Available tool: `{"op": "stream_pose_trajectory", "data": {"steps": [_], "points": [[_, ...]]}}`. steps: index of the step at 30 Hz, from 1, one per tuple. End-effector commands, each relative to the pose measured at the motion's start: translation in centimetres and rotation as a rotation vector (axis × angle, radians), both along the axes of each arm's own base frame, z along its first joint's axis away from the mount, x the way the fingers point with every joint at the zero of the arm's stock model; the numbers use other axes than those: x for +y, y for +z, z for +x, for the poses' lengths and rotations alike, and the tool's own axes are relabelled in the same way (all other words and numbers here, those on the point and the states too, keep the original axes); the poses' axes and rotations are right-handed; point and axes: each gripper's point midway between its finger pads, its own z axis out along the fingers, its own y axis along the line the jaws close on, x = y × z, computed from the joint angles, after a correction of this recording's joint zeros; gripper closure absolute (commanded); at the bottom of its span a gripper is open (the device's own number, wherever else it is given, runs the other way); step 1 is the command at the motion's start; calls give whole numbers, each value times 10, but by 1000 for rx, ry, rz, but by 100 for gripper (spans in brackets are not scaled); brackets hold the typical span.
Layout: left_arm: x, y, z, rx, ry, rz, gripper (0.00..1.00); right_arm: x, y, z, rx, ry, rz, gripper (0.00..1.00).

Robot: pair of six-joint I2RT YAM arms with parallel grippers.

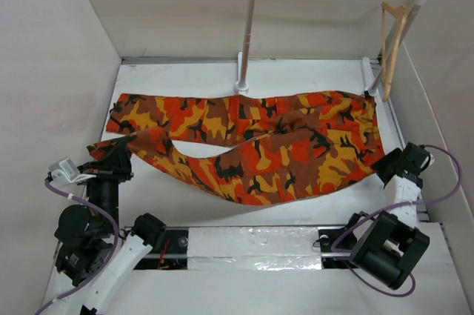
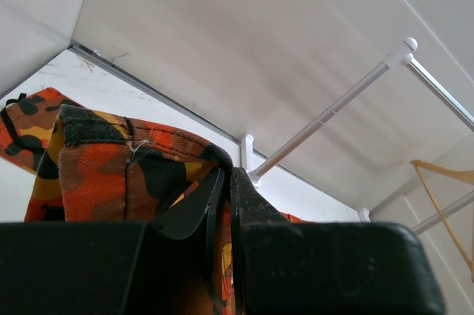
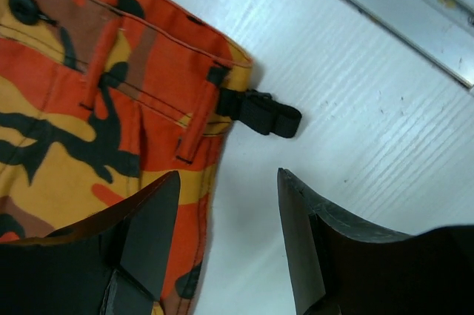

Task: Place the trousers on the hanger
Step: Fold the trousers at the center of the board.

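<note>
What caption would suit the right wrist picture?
Open right gripper poised above the trousers at their waistband corner, white table beneath.

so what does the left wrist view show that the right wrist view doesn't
Only left wrist: the white rail, the hanger, and the left pincer shut on the trousers at a leg hem. Only right wrist: the black button and black strap at the waist, right pincer open beside them. Both: the trousers and white table.

The left fingers are clamped tight together, while the right fingers stand apart.
</note>
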Motion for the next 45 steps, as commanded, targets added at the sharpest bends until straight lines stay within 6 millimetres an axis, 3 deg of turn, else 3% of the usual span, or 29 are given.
{"op": "stream_pose_trajectory", "data": {"steps": [1,7,9,10,11,13,15,18,19,23,24,25,28,30,31,35,39,45], "points": [[4,14,-4,-61,7,-43,100,-5,-9,0,-22,-62,35,39],[4,14,-3,-58,8,-42,100,-6,-10,17,-69,-54,82,39],[5,15,-4,-59,12,-46,100,-11,-12,18,-59,-69,81,52],[6,14,-4,-57,18,-48,100,-14,-9,22,-77,-70,70,63],[7,15,-4,-59,21,-50,100,-14,-10,22,-79,-78,70,80],[9,14,-5,-59,29,-53,100,-16,-7,20,-99,-83,55,96],[11,15,-6,-61,37,-56,100,-18,-4,15,-85,-70,16,100],[13,19,-7,-71,47,-67,100,-31,28,0,-54,-70,-121,100],[13,20,-7,-75,46,-69,100,-36,35,-15,-12,-104,-159,100],[13,30,-9,-92,30,-89,100,-39,117,-37,-152,-150,-381,100],[14,30,-9,-92,34,-92,100,-38,128,-41,-175,-160,-408,100],[15,30,-11,-95,36,-95,100,-35,138,-49,-169,-178,-409,100],[15,31,-13,-101,21,-104,100,-23,145,-42,-190,-114,-382,100],[15,29,-12,-96,22,-102,100,-17,129,-29,-197,-39,-343,94],[15,28,-13,-96,22,-102,100,-8,118,-20,-207,17,-293,78],[17,26,-15,-102,23,-106,100,4,48,-12,-123,60,-125,40],[16,25,-14,-98,21,-101,100,12,13,0,-122,91,-32,35],[2,22,-6,-78,-23,-73,100,19,-2,30,-258,134,37,34]]}}
